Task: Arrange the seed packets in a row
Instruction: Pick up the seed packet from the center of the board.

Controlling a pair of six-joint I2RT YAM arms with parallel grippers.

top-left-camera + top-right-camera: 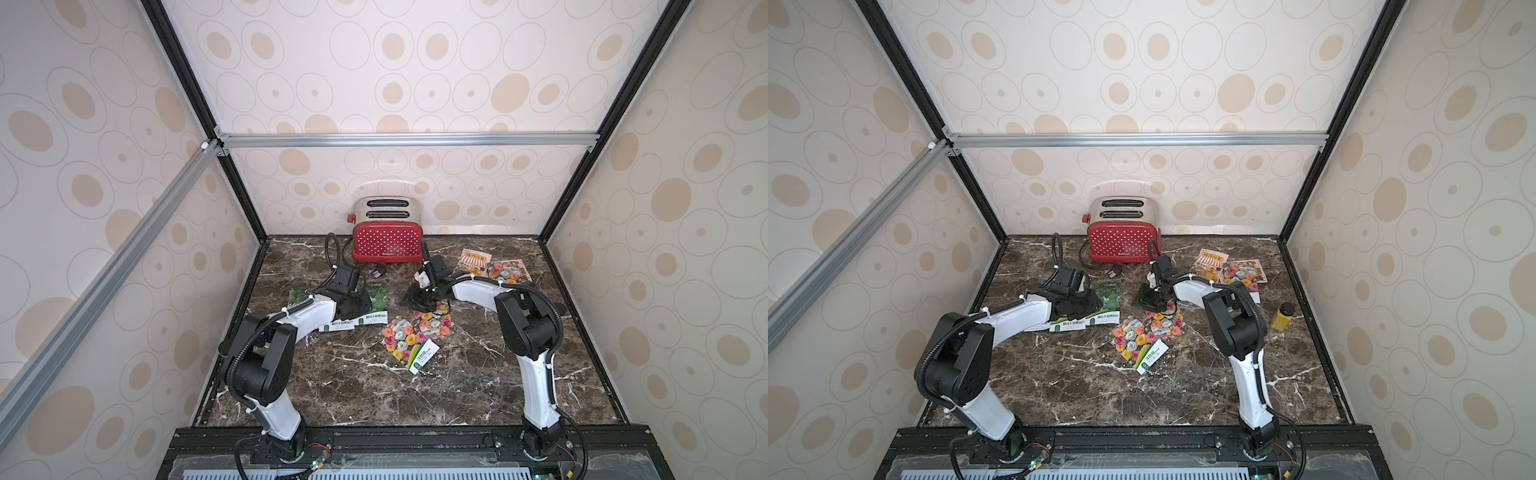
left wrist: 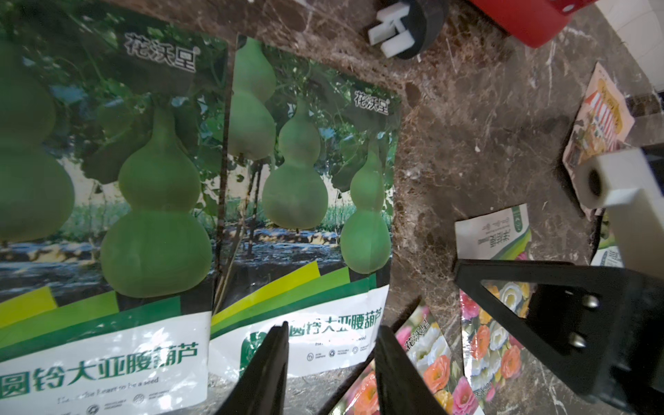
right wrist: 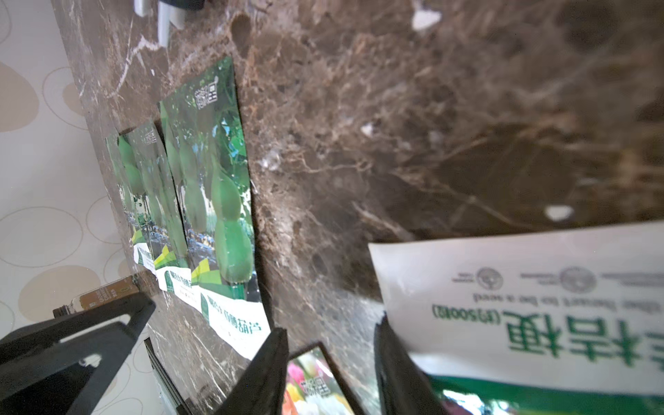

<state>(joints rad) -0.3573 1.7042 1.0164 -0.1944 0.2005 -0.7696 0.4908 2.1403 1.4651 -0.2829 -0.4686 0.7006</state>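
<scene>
Green gourd seed packets [image 1: 376, 299] lie side by side at the left, partly under my left arm; two fill the left wrist view [image 2: 305, 179], and three show in the right wrist view [image 3: 212, 187]. My left gripper [image 2: 332, 341] hovers open over one packet's white band. Two flower packets [image 1: 401, 338] [image 1: 432, 322] lie mid-table, overlapping. My right gripper [image 3: 330, 359] stands open low over the far end of one of them; that packet's white band [image 3: 521, 305] lies outside one finger. A shop-print packet [image 1: 473, 262] and a third flower packet [image 1: 507, 270] lie at the back right.
A red dotted toaster [image 1: 386, 245] stands against the back wall, its plug [image 1: 379, 272] lying on the marble in front. A small yellow jar [image 1: 1282, 316] stands behind my right arm. Enclosure walls close in on three sides.
</scene>
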